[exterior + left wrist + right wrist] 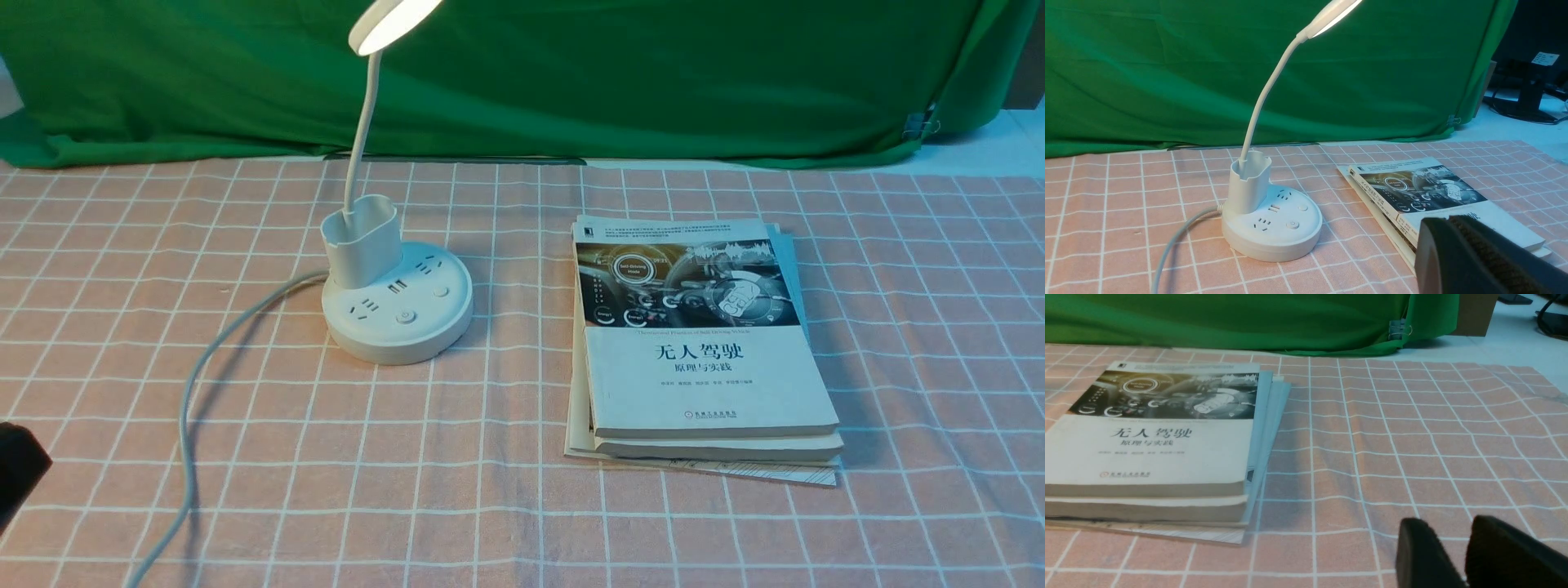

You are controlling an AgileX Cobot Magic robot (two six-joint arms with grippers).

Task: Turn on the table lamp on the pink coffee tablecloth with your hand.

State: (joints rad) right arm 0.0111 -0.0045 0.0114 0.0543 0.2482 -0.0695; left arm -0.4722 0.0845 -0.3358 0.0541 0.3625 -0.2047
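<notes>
The white table lamp (398,306) stands on the pink grid tablecloth (490,457), left of centre. Its oval head (392,20) glows. The round base carries sockets and a round button (405,317), and the grey cord (192,408) trails toward the front left. The lamp also shows in the left wrist view (1274,228). My left gripper (1447,220) is shut and empty, high over the cloth, apart from the lamp base and to its front. Only a black part of my left arm (16,478) shows in the front view. My right gripper (1447,524) hovers over bare cloth with a small gap between its fingers, holding nothing.
A stack of books (702,343) lies on the cloth right of the lamp, also seen in the left wrist view (1425,192) and right wrist view (1159,428). A green cloth backdrop (571,73) hangs behind the table.
</notes>
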